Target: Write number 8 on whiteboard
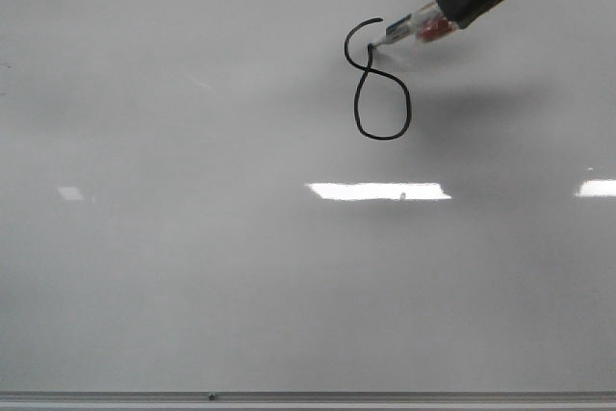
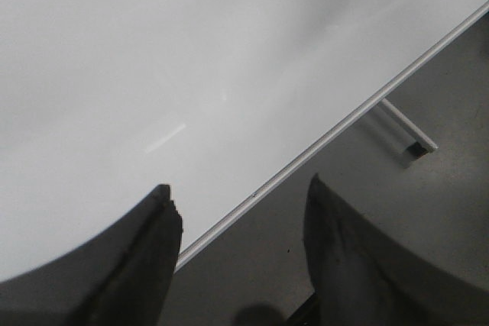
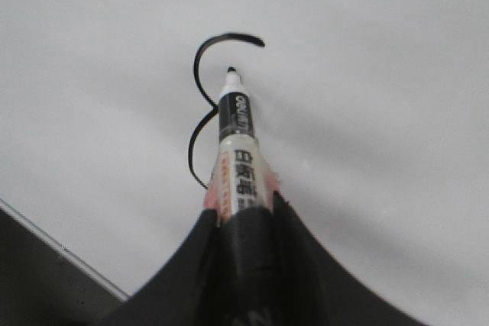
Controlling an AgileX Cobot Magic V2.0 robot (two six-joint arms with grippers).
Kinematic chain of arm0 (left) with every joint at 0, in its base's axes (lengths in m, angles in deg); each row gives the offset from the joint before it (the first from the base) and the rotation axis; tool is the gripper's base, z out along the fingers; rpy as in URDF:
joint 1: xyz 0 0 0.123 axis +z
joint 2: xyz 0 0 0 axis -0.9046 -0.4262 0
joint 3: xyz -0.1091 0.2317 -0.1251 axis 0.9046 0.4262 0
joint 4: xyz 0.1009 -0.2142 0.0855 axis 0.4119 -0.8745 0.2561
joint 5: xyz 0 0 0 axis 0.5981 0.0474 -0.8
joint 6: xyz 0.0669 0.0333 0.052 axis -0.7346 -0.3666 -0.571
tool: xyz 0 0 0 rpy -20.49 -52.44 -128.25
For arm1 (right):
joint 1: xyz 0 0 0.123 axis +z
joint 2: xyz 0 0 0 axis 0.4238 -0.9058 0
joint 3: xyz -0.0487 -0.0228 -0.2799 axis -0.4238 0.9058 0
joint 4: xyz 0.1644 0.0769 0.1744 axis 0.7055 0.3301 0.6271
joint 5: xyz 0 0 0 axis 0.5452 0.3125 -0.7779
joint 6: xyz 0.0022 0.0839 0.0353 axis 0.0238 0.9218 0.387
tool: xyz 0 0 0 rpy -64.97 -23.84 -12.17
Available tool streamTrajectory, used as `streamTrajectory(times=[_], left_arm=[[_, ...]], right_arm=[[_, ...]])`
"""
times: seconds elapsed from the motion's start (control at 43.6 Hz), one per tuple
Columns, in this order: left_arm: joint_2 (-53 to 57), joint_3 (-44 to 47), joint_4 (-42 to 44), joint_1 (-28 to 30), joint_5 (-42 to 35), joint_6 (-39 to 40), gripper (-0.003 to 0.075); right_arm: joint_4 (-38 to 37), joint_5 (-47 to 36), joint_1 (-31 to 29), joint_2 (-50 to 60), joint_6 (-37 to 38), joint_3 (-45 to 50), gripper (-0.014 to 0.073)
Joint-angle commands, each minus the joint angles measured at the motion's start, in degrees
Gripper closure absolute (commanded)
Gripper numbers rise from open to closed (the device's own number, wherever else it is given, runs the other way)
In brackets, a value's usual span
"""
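Note:
The whiteboard [image 1: 192,267] fills the front view. A thin black number 8 [image 1: 358,93] is drawn at its upper right, its upper loop still open on the right side. My right gripper [image 1: 460,9] comes in from the top right, shut on a white marker [image 1: 412,26] with a red band. The marker tip touches the board inside the upper loop. In the right wrist view the marker [image 3: 238,150] points from the gripper [image 3: 243,208] at the drawn line [image 3: 200,74]. My left gripper [image 2: 241,204] is open and empty over the board's bottom edge [image 2: 336,131].
Bright rectangular glare patches [image 1: 378,191] lie across the board's middle. The grey metal edge strip [image 1: 308,397] runs along the bottom. Beyond the edge the left wrist view shows dark floor and a metal stand leg [image 2: 409,131].

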Motion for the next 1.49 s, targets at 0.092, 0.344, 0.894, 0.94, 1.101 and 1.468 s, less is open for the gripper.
streamTrajectory(times=[0.092, 0.344, 0.894, 0.94, 1.101, 1.468], left_arm=[[0.69, -1.52, -2.01, 0.13, -3.39, 0.06, 0.0353], [0.34, -1.52, -5.17, -0.81, -3.16, -7.75, 0.0353], [-11.59, -7.49, -11.2, -21.73, -3.1, -25.79, 0.0353], [-13.09, -8.46, -11.2, -23.2, -3.1, -25.93, 0.0353], [-17.92, -11.3, -11.2, -26.69, -3.25, -26.12, 0.0353], [-20.29, -11.94, -11.46, -28.32, -3.25, -26.9, 0.0408]], right_arm=[[-0.51, -2.92, -0.46, 2.27, 0.39, -4.73, 0.0691], [-0.41, 12.49, 5.79, 8.62, -10.31, -4.56, 0.0691], [13.45, 27.96, 14.44, 18.25, -31.52, 2.6, 0.0691], [14.36, 27.96, 14.44, 18.25, -32.18, 2.6, 0.0691], [14.86, 27.59, 14.38, 18.25, -32.28, 2.6, 0.0691], [14.86, 27.26, 14.38, 18.25, -32.28, 2.6, 0.0691]])
